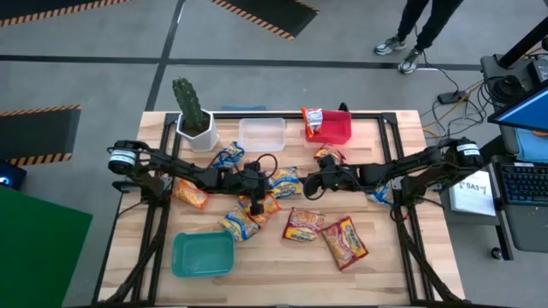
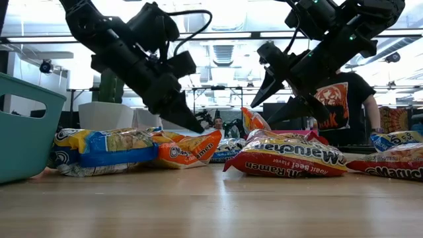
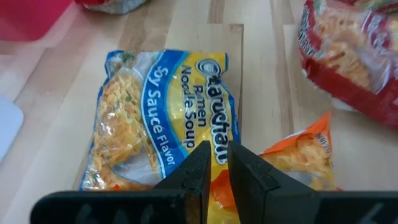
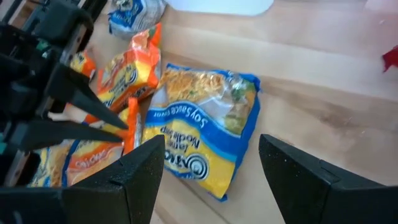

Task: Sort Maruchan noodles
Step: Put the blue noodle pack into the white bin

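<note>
Several Maruchan packets lie flat mid-table. My left gripper (image 1: 255, 204) is down at an orange packet (image 1: 264, 208) and shut on it; its tips meet the packet in the low view (image 2: 198, 127). Just beyond it lies a blue-yellow soy sauce packet (image 3: 161, 118). My right gripper (image 1: 306, 186) hovers open above that same packet (image 4: 205, 130), clear of the table (image 2: 263, 114). Two red packets (image 1: 304, 224) (image 1: 345, 241) lie toward the near edge. One packet (image 1: 312, 120) sticks up out of the red bin (image 1: 336, 130). My left gripper pinches the orange packet by one raised edge (image 4: 132, 119) between its two fingers, coming in slanting down from the table's left. The edge stands up at the fingertips (image 3: 202, 165). The packet's other parts (image 2: 195, 151) still lie on the table among other packets.
A teal bin (image 1: 203, 255) sits near the left front, a clear bin (image 1: 261, 134) and the red bin at the far edge, beside a potted cactus (image 1: 195, 115). More packets lie left (image 1: 190, 195) and right (image 1: 377, 195). A person stands beyond the table (image 2: 344, 106).
</note>
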You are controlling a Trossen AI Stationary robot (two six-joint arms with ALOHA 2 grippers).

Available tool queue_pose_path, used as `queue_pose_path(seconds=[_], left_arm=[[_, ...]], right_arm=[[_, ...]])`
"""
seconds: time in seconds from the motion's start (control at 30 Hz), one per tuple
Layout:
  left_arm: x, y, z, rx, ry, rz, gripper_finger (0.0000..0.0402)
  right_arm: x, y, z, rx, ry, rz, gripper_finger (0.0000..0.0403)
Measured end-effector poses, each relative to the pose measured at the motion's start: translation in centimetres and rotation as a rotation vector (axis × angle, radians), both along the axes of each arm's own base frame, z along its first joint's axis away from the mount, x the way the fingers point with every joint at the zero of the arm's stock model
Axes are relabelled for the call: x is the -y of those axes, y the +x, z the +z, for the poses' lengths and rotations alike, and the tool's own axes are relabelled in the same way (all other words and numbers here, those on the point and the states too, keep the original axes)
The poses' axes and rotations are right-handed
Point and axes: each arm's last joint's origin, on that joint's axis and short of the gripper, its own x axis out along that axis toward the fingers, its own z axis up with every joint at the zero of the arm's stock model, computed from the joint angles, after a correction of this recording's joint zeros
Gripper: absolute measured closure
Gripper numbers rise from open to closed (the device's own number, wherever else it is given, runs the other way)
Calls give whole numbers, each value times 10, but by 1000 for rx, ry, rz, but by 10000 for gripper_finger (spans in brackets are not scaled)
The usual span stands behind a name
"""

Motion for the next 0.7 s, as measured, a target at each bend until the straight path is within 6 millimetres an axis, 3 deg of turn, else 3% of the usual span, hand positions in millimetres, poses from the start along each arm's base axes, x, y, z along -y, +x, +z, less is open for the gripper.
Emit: queue_pose_path(seconds=[0.4, 0.7], left_arm=[[-1, 3, -24, -66, -10, 46, 365], [-1, 3, -30, -83, -20, 60, 365]], right_arm=[[1, 2, -4, -11, -48, -35, 154], [2, 22, -39, -19, -46, -37, 154]])
